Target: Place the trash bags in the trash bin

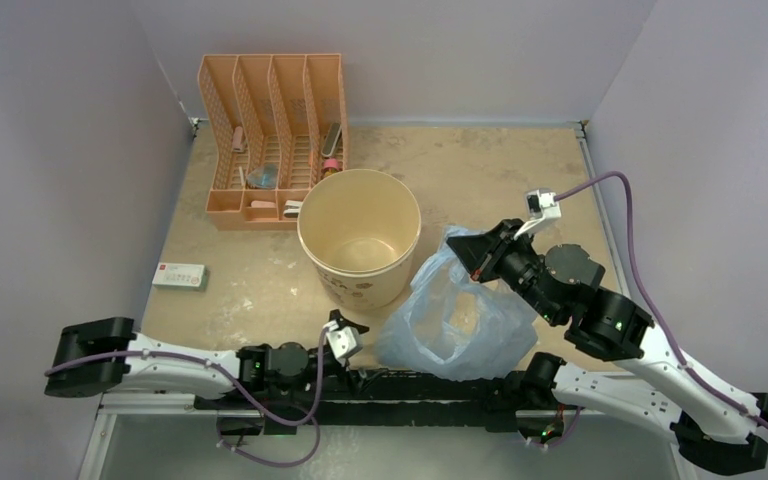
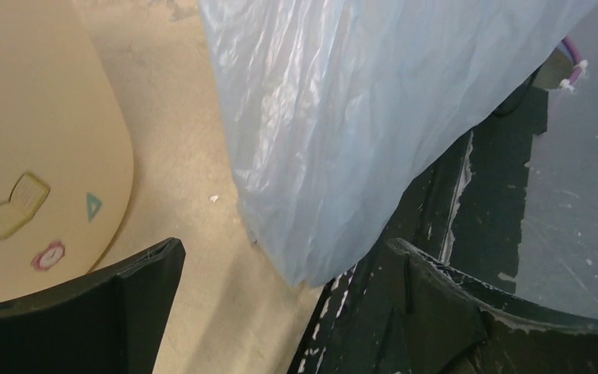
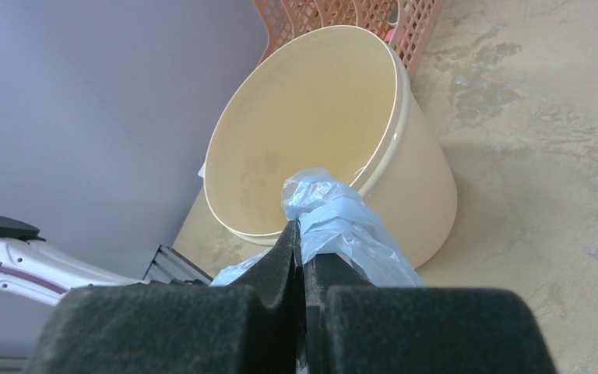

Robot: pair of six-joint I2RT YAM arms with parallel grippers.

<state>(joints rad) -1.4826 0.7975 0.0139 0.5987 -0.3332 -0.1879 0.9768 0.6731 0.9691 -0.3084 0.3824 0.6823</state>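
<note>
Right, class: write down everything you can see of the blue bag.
The bag is thin, translucent light-blue plastic film, crinkled and limp. One bunched corner is pinched in the shut right end effector, which holds it raised. The rest drapes down and hangs in the air to the right of the bin, outside it. The open left end effector sits by its lower left edge without gripping it.

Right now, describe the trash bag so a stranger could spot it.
Find the round cream bin mid-table. Just right of it sags a limp bag, its top pinched in the right arm's fingers. It alone is crinkly, translucent light-blue film.
</note>
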